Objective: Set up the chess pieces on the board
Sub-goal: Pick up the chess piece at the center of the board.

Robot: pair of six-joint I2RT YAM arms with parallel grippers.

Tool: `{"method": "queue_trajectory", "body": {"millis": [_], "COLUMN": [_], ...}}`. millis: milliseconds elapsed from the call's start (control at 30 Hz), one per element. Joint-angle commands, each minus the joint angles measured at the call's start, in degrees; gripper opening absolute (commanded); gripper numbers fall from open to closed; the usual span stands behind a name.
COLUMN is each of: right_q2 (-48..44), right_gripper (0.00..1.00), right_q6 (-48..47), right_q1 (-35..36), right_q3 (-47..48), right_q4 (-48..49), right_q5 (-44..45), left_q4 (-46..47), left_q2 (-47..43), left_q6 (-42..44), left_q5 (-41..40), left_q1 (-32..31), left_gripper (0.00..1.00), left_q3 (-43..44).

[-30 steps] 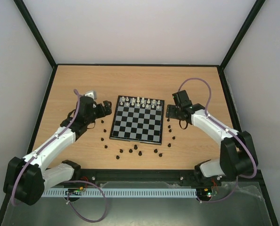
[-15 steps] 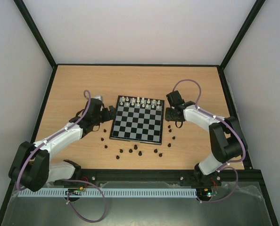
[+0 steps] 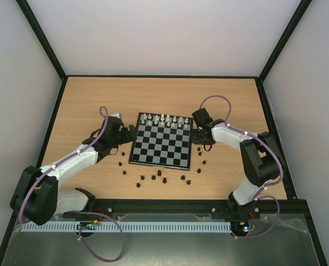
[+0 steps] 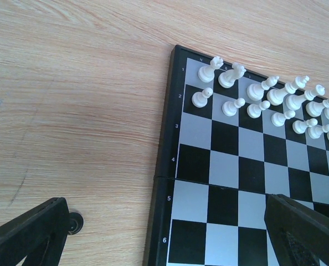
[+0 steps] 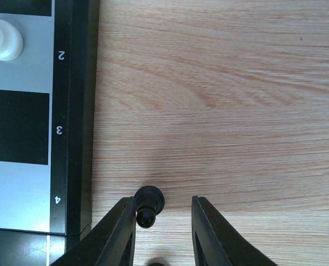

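The board [image 3: 160,148] lies mid-table, white pieces [image 3: 164,119] filling its two far rows. Several black chess pieces [image 3: 159,173] are scattered on the wood in front of and beside it. My right gripper [image 5: 163,233] sits low at the board's right edge [image 5: 76,111], its jaws narrowed around a black pawn [image 5: 148,204]. The pawn rests against the left finger [image 5: 119,233], and a gap separates it from the right finger [image 5: 209,235]. My left gripper [image 4: 164,244] is wide open over the board's left edge [image 4: 163,183], holding nothing. A black piece [image 4: 75,224] stands by its left finger.
A second black piece [image 5: 156,264] shows just under the right jaws. A white pawn [image 5: 3,40] stands on the board's second row. Black rails and grey walls enclose the wooden table [image 3: 98,100].
The right gripper moved in towards the board's right edge and its jaws narrowed around the pawn. The left arm swung in to the board's left edge, then held still.
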Motion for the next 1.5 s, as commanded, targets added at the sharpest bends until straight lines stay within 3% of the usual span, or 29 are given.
{"method": "queue_trajectory", "body": {"millis": [0,233,467,800,1133,1467], "right_q2": [0.9,1.6,1.6,1.4,1.3,1.3], "right_gripper": [0.27,0.22,0.09,0.15,0.11,0.14], "right_q6": [0.0,0.2,0.2,0.4,0.3,0.4], "right_q1": [0.4,0.4,0.4,0.4,0.8,0.9], "right_q3": [1.4,2.3,2.1,1.5,0.8,0.3], "right_q4": [-0.8,-0.5,-0.4,-0.8,-1.0,-1.9], "right_q5": [0.2,0.5,0.8,1.2,0.9,2.1], "left_q4": [-0.4,-0.4,-0.4,-0.3,-0.4,-0.3], "left_q2": [-0.8,-0.7,-0.9,-0.8,-1.0,-0.8], "left_q6": [-0.4,-0.4,-0.3,-0.4,-0.4,-0.4], "left_q5": [-0.9,-1.0,-0.9,-0.8,-1.4,-1.3], "left_q1": [-0.3,-0.4,-0.5,-0.6,-0.7,-0.8], "left_gripper": [0.99,0.99,0.99,0.99,0.99,0.99], "left_q3": [1.2,1.2,1.2,1.2,1.2,1.2]}}
